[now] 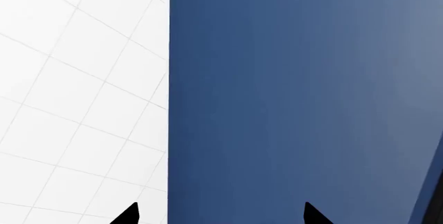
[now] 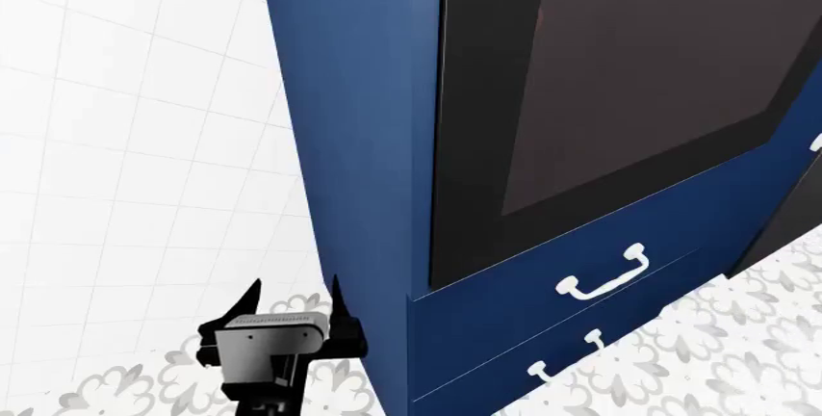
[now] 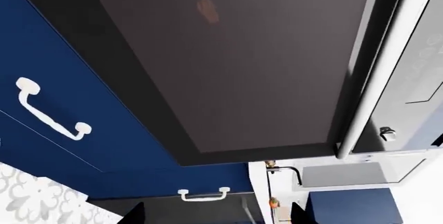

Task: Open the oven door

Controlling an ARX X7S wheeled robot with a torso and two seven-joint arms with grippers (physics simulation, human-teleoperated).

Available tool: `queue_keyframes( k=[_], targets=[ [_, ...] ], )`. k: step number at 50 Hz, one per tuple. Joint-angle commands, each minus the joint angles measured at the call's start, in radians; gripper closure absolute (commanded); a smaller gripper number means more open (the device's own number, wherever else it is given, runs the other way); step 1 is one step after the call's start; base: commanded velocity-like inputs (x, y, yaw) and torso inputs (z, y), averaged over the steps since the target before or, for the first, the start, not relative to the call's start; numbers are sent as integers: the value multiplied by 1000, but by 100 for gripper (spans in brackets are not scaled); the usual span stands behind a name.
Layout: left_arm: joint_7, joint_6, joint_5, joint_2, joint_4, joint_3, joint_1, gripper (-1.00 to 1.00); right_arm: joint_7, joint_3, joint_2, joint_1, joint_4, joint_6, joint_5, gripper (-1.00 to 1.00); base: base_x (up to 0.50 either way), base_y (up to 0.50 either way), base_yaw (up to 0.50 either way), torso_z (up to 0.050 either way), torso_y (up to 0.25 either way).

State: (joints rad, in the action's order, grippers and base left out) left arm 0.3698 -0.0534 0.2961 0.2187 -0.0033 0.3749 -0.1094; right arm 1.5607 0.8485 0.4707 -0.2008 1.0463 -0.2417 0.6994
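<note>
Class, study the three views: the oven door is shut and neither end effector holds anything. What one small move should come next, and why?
Probably bring the right end effector up to the silver bar handle. Its camera faces the oven door with the handle in view, fingertips apart and touching nothing. The left end effector sits low beside the navy cabinet side, away from the handle.
</note>
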Motion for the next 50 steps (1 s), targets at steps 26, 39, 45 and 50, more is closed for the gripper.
queue_keyframes(
  k=[26, 39, 45, 50],
  targets=[
    [-7, -33, 4, -1, -56, 18, -20, -100, -58, -518, 292, -612, -100, -189, 294, -100, 0, 0, 0, 0, 0],
    [-5, -41, 5, 2, -59, 25, -15, -100, -103, -781, 204, -927, -201, -170, 303, -100, 0, 0, 0, 0, 0],
    [-18, -42, 20, -2, -93, 24, -35, -100, -181, -848, 173, -1033, -339, -143, 300, -100, 0, 0, 0, 0, 0],
    [-25, -53, 24, -7, -124, 23, -48, -100, -259, -911, 128, -1102, -444, -111, 298, -100, 0, 0, 0, 0, 0]
  ],
)
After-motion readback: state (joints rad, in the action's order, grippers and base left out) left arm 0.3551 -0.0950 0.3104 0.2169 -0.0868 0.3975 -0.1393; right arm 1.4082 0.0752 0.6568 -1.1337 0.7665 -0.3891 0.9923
